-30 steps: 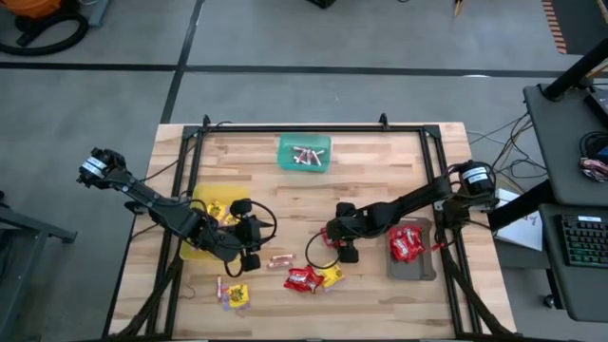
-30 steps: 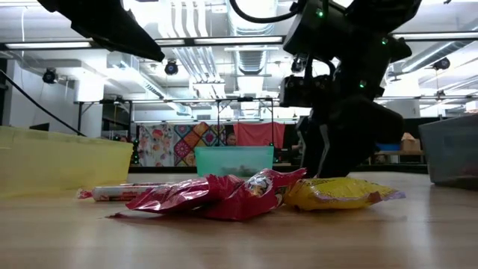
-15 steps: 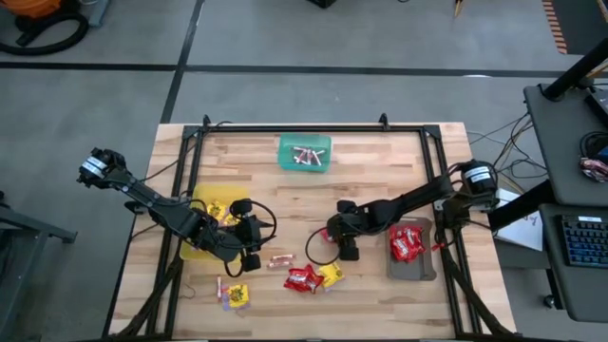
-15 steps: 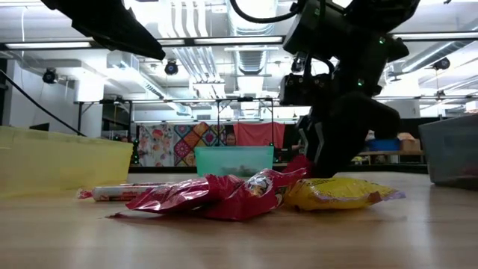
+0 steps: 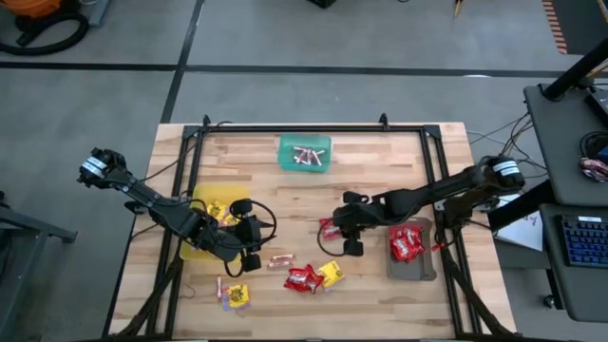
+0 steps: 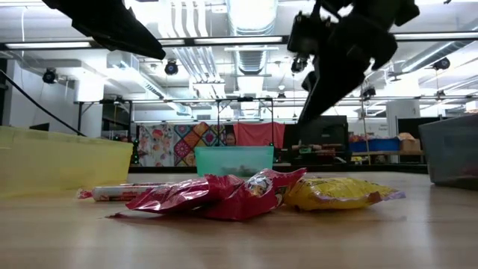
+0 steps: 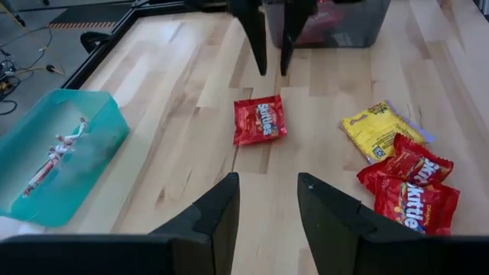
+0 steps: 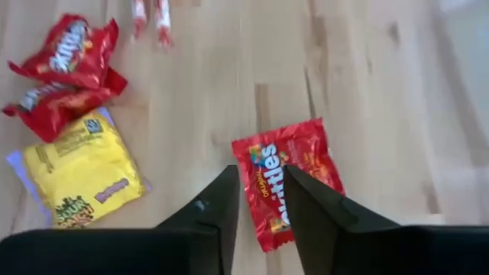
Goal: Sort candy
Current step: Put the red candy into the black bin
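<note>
1. Nearest the table's front edge, candy is still waiting loose on the wood: a yellow packet (image 5: 237, 295) with a small twisted roll (image 5: 220, 288) beside it, then a heap of red packets (image 5: 302, 279) touching another yellow packet (image 5: 331, 275), and a pair of rolls (image 5: 279, 259) just behind that heap
2. Farther back, a single red packet (image 7: 259, 120) is lying flat on the table directly under the right gripper (image 5: 349, 235); judging from this, it looks like the piece being dealt with now
3. The right gripper is hovering over that packet with its fingers (image 8: 205, 214) slightly parted and nothing between them; in the low view it is hanging well clear of the table
4. The left gripper (image 7: 265, 206) is waiting near the yellow tray (image 5: 198, 249), fingers spread and holding nothing
5. The sorting appears partly done: yellow packets are sitting in the yellow tray, red packets are lying in the grey tray (image 5: 411, 266) at the right, and rolls are resting in the green tray (image 5: 304, 154) at the far side
6. What is left, by this reading, is every loose piece named above, so a good share of the work is remaining
</note>
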Motion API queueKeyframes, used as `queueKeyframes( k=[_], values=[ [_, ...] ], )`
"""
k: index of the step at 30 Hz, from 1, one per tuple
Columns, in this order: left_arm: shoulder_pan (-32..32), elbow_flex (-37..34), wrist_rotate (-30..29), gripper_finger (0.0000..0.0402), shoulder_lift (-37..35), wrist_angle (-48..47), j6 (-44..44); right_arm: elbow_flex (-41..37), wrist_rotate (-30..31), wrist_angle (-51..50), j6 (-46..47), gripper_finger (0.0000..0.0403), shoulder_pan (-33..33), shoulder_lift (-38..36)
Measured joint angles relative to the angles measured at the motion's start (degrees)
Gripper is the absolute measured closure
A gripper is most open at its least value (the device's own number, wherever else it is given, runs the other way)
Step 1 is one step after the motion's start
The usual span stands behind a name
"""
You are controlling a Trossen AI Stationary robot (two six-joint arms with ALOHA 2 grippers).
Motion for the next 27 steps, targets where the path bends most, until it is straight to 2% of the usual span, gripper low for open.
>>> queueKeyframes(
  k=[4,7,10,14,21,24,27],
  values=[
    [0.0,0.0,0.0,0.0284,0.0,0.0,0.0,0.0,0.4,0.6,-1.8,0.0337,0.0,-1.5],
    [0.0,0.0,0.0,0.0284,0.0,0.0,0.3,-0.1,-0.3,0.7,-4.1,0.0334,0.0,-0.6],
    [0.0,0.0,0.0,0.0284,0.0,0.0,0.6,-0.1,-1.3,0.6,-4.0,0.0304,-0.1,1.9],
    [0.0,0.0,0.0,0.0284,0.0,-0.1,0.6,-0.1,-1.2,1.0,-4.0,0.0237,-0.1,6.1],
    [0.0,0.0,0.0,0.0284,0.0,-0.1,0.6,1.0,3.6,1.2,-4.9,0.0134,-0.6,13.6],
    [0.0,0.0,0.0,0.0284,0.0,0.0,0.6,1.9,2.5,1.2,-4.2,0.0117,-1.6,15.3],
    [0.0,0.0,0.0,0.0284,0.0,0.2,0.6,1.9,1.8,1.4,-4.1,0.0130,-2.6,16.6]
  ],
)
